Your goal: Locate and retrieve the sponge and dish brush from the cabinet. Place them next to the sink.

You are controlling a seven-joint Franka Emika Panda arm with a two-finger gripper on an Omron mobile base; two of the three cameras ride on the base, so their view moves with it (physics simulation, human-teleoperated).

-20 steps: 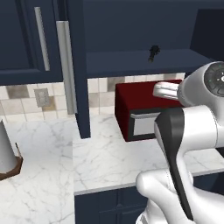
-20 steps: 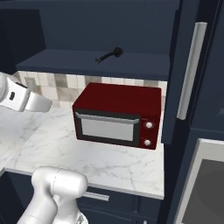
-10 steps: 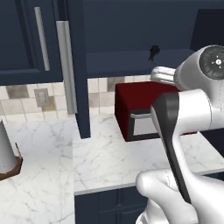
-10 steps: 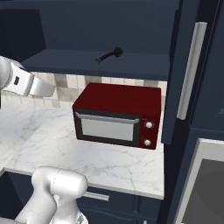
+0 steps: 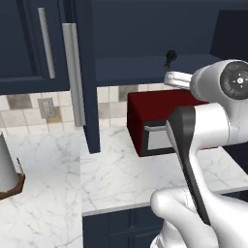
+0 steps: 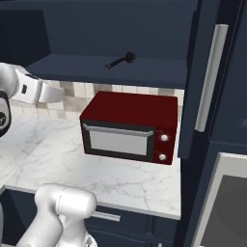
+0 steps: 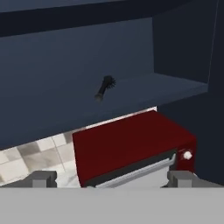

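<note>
The dish brush [image 7: 105, 88], small and black with a thin handle, lies on the open shelf of the navy cabinet [image 7: 65, 65]. It is also on that shelf [image 5: 135, 68] as a dark shape, the brush [image 5: 169, 58], and from the other side as the brush [image 6: 120, 61]. My gripper [image 7: 112, 179] is open, its fingertips [image 7: 43, 177] set wide apart with nothing between them. It points forward and slightly down at the shelf from in front, well short of the brush. The sponge and the sink are out of view.
A dark red microwave [image 6: 130, 128] stands on the white marble counter [image 5: 121, 174] under the shelf. The cabinet's open door with a silver bar handle [image 5: 73, 72] hangs to the left; another handled door [image 6: 210, 79] stands at the right. A paper towel holder [image 5: 7, 174] is at far left.
My arm has lifted and the hand has risen toward the cabinet shelf. The brush and the microwave have not moved, and the jaws have stayed open.
</note>
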